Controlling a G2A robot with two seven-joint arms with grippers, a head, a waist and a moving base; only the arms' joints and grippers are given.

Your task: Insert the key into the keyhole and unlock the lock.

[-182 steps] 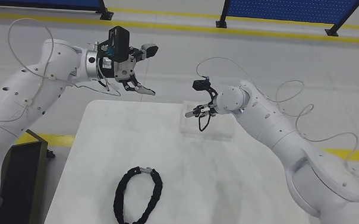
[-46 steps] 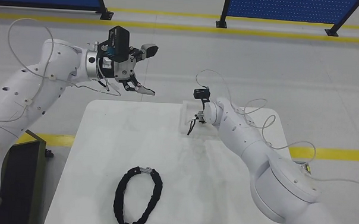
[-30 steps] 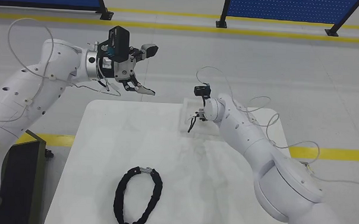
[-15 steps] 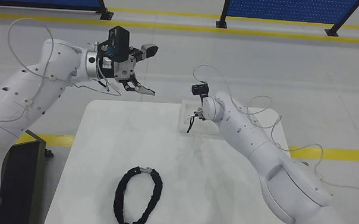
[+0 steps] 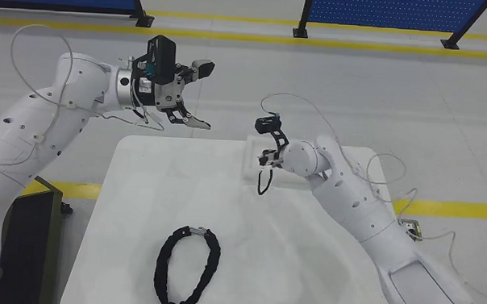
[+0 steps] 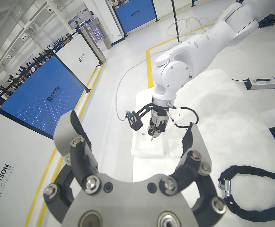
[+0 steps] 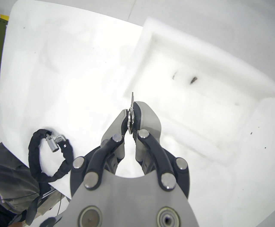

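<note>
Pale floor (image 5: 391, 76), yellow lines (image 5: 231, 35), blue barrier panels (image 5: 386, 8).

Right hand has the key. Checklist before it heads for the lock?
1. Key clamped in right hand: ok, blade sticks out beyond it.
2. Left hand free: ok, open, holding nothing.
3. Chain lock steadied: not ok, lies loose on the table, neither hand on it.
4. Lock cylinder turned toward the key: cannot tell, too small.
5. Key lined up with cylinder: not ok, it's at the foam tray, apart from the lock.
</note>
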